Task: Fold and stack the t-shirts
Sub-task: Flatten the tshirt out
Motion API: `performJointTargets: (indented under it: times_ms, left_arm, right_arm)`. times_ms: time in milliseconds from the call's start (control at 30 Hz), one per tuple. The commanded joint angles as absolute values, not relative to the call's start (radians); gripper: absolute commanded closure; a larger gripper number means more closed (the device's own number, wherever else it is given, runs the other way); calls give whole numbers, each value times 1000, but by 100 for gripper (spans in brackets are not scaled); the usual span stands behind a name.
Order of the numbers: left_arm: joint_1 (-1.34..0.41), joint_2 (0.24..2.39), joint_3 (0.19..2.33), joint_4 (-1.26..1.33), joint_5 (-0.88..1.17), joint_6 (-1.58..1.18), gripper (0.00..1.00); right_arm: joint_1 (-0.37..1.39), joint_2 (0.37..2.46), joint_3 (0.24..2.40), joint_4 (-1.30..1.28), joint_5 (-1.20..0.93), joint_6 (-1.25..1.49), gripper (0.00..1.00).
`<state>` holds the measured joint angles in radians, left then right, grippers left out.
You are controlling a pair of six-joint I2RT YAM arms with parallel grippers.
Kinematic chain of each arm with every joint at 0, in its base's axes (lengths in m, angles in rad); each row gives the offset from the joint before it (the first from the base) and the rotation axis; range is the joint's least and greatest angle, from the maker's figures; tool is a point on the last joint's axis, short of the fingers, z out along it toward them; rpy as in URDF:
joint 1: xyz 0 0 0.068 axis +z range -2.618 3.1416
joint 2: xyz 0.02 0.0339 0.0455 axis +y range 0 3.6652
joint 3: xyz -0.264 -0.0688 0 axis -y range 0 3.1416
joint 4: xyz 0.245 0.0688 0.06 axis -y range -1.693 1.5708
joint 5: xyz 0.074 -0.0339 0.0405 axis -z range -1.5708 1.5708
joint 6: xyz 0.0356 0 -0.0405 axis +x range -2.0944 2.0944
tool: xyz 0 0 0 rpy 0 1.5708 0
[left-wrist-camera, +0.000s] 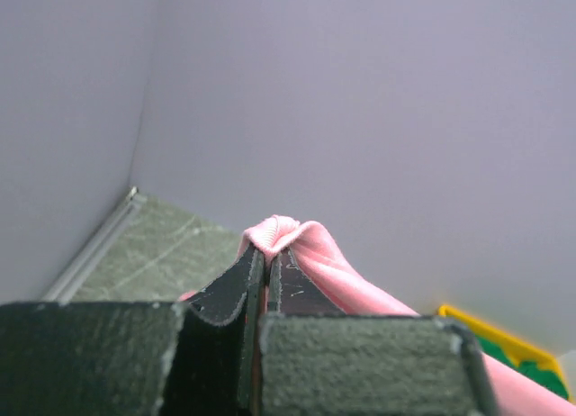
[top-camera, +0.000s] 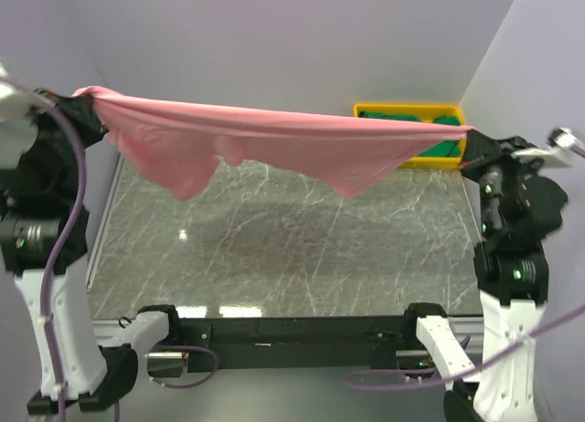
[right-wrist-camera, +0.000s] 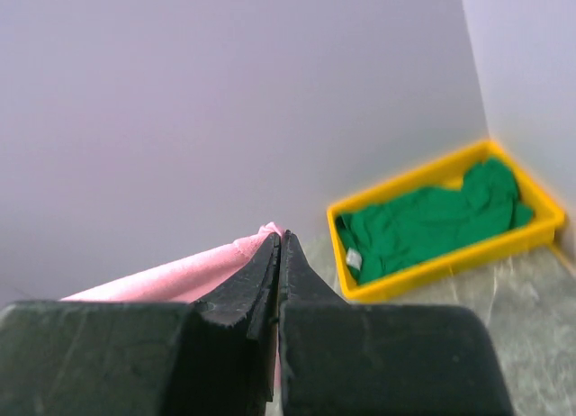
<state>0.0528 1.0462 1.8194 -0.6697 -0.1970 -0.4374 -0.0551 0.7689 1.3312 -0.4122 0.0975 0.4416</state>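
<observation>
The pink t-shirt (top-camera: 274, 139) hangs stretched in the air across the table, held at both ends. My left gripper (top-camera: 89, 102) is shut on its left corner, high at the far left; the cloth bunches out past the tips (left-wrist-camera: 279, 236). My right gripper (top-camera: 468, 134) is shut on its right corner, high at the far right; a pink edge (right-wrist-camera: 180, 276) trails left from the tips. The dark green t-shirt (right-wrist-camera: 423, 218) lies crumpled in the yellow tray (right-wrist-camera: 432, 267) at the back right corner; it also shows in the top view (top-camera: 439, 148).
The grey marble tabletop (top-camera: 292, 248) lies below the hanging shirt. Pale walls close the back and both sides. The yellow tray (top-camera: 366, 109) sits against the back wall behind the shirt's right end.
</observation>
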Motion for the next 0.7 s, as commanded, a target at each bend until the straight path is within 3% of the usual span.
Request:
performJointTargets:
  times_ms: [0,167,333,500,667]
  left_arm:
    - [63,997,1908,-702,-271,-385,99]
    - [61,974,2000,-787,-276,-345,98]
    - [61,979,1942,-805,-215,-334,97]
    - [61,1035,1671,-744,-100,-344,93]
    - [63,1199,1349,-582,-37,-388,87]
  right_arm:
    - [-67,703,1393,-374,176,388,100]
    - [-69,647,1445,-390,196,334,100]
    - [-67,666,1437,-419,138,311,100]
    - [-67,759,1361,-439,16,301,100]
    - [-67,1001,1206,-418,-123,314,100]
